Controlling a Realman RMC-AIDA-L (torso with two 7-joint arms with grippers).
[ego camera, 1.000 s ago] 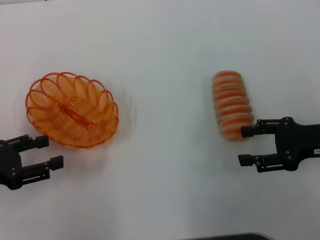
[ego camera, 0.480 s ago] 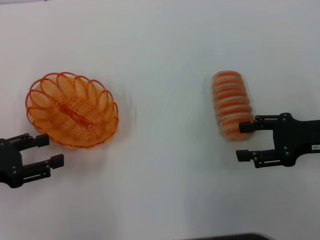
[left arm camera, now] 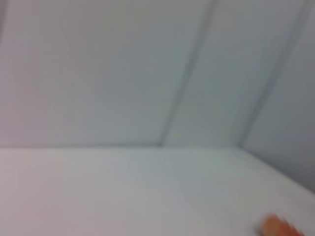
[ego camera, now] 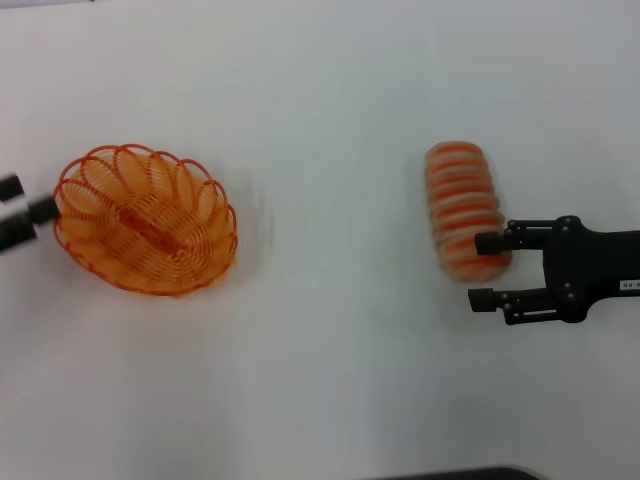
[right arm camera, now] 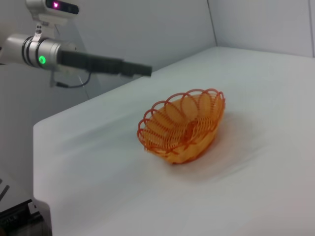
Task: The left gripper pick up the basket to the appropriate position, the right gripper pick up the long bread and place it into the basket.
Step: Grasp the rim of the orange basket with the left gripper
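Note:
The orange wire basket (ego camera: 145,220) sits empty on the white table at the left; it also shows in the right wrist view (right arm camera: 182,128). My left gripper (ego camera: 26,200) is at the frame's left edge, just beside the basket's left end, blurred, with its two prongs apart. The right wrist view shows it (right arm camera: 139,70) beyond the basket. The long bread (ego camera: 462,200), beige with orange stripes, lies at the right. My right gripper (ego camera: 478,270) is open at the bread's near end, with one finger over the loaf's end and the other on the near side of it.
The white table (ego camera: 330,330) stretches bare between basket and bread. A dark edge (ego camera: 460,474) shows at the table's front. The left wrist view shows table, wall and a blurred orange spot (left arm camera: 275,227).
My left gripper has moved fast from in front of the basket to beside its left end. My right gripper has shifted slightly farther and left, so one finger now overlaps the bread's end.

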